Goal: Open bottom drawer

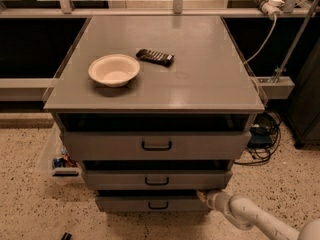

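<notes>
The bottom drawer [150, 203] is the lowest and narrowest grey front of three, with a small black loop handle [158, 205] at its centre. Its front sits slightly behind the middle drawer [156, 179] above it. My white arm [250, 216] comes in from the lower right along the floor. My gripper [202, 196] is at the top right corner of the bottom drawer's front, well to the right of the handle. Its tip is tucked against the drawer's edge and mostly hidden.
The top drawer [155, 145] is the widest. A white bowl [114, 69] and a black remote [155, 57] lie on the cabinet top. A clear plastic bin [56, 159] stands on the floor at left, cables [261, 141] at right.
</notes>
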You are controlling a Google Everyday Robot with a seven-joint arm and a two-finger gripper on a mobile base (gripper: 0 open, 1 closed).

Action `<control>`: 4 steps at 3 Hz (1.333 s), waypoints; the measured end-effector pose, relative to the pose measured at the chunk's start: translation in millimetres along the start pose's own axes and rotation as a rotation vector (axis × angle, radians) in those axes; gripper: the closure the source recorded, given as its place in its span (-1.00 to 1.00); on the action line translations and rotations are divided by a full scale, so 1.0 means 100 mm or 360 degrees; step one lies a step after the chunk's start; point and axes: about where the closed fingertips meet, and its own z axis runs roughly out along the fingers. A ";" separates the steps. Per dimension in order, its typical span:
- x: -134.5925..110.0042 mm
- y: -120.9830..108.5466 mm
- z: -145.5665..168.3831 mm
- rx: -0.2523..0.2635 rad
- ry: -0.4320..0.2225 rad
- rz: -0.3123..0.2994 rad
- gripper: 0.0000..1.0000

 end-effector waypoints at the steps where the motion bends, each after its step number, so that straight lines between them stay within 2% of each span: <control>1: -0.01 0.01 -0.01 0.0000 0.0001 0.0000 1.00; 2: 0.21 0.07 -0.08 -0.0047 0.0139 0.0057 1.00; 3: 0.21 0.10 -0.12 -0.0056 0.0165 0.0068 1.00; 4: 0.41 0.18 -0.21 -0.0138 0.0331 0.0101 1.00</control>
